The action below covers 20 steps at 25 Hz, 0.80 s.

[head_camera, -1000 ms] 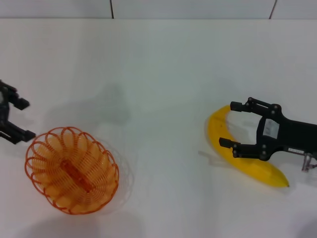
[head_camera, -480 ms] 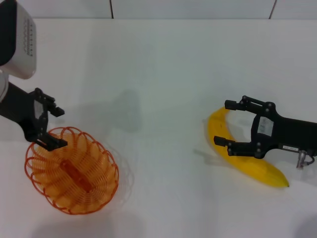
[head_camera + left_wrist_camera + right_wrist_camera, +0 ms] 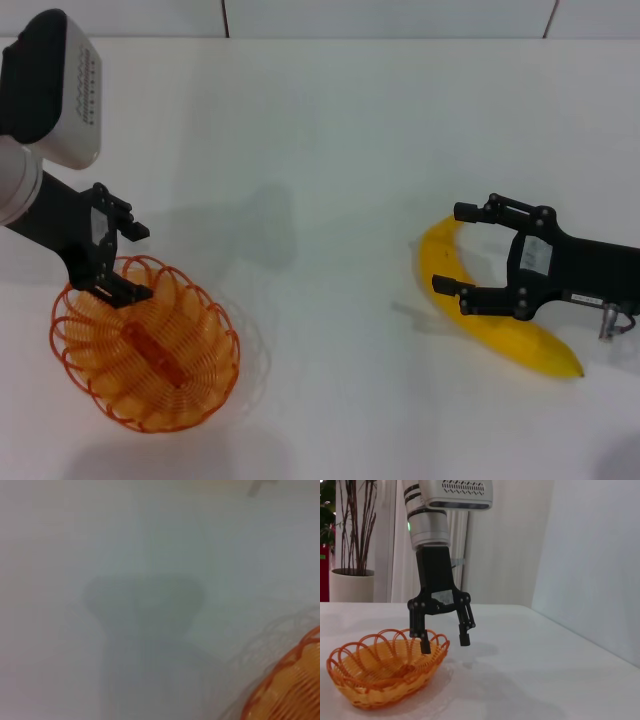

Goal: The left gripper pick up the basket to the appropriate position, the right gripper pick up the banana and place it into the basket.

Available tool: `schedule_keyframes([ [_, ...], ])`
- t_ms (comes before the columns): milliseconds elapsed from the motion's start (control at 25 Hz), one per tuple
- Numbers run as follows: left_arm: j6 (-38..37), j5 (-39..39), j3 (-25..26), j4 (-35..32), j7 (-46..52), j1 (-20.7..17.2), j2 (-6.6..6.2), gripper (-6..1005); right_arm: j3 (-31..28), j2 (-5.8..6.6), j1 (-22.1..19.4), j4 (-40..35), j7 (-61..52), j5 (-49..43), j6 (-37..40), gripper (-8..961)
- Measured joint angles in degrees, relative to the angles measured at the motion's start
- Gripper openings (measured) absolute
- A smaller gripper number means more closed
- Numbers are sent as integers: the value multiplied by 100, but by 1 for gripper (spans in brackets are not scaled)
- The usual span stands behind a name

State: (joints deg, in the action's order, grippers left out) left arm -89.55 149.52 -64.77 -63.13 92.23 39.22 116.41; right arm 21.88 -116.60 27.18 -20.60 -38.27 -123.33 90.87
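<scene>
The orange wire basket (image 3: 145, 343) sits on the white table at the front left; it also shows in the right wrist view (image 3: 385, 667) and at the edge of the left wrist view (image 3: 295, 690). My left gripper (image 3: 135, 262) is open and hangs over the basket's far rim. In the right wrist view, the left gripper (image 3: 445, 642) has one finger over the rim and the other outside it. The yellow banana (image 3: 535, 348) lies at the right. My right gripper (image 3: 452, 248) is open, with one finger on each side of the banana's upper half.
The white table (image 3: 330, 150) stretches between basket and banana and back to the wall. A potted plant (image 3: 350, 575) stands beyond the table's left side.
My left arm has swung in from the left edge and now has its open gripper over the basket's far rim. The right gripper shifted slightly left over the banana, then held still.
</scene>
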Motion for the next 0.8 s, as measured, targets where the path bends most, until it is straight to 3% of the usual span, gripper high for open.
schedule_keyframes([
  [240, 71, 95, -319, 17, 296, 30, -1, 805, 0, 6, 19, 3, -67, 1, 1, 886],
  [440, 194, 183, -473, 79, 587, 97, -3, 626, 0, 5, 21, -5, -67, 2, 2, 886],
  [560, 225, 248, -552, 90, 645, 104, -3, 388, 0, 5, 19, -4, -67, 2, 5, 886],
  [760, 227, 301, -645, 90, 717, 113, 5, 158, 0, 6, 19, 1, -67, 2, 8, 887],
  [800, 227, 303, -661, 90, 731, 113, 5, 152, 0, 6, 18, 1, -67, 2, 8, 887],
])
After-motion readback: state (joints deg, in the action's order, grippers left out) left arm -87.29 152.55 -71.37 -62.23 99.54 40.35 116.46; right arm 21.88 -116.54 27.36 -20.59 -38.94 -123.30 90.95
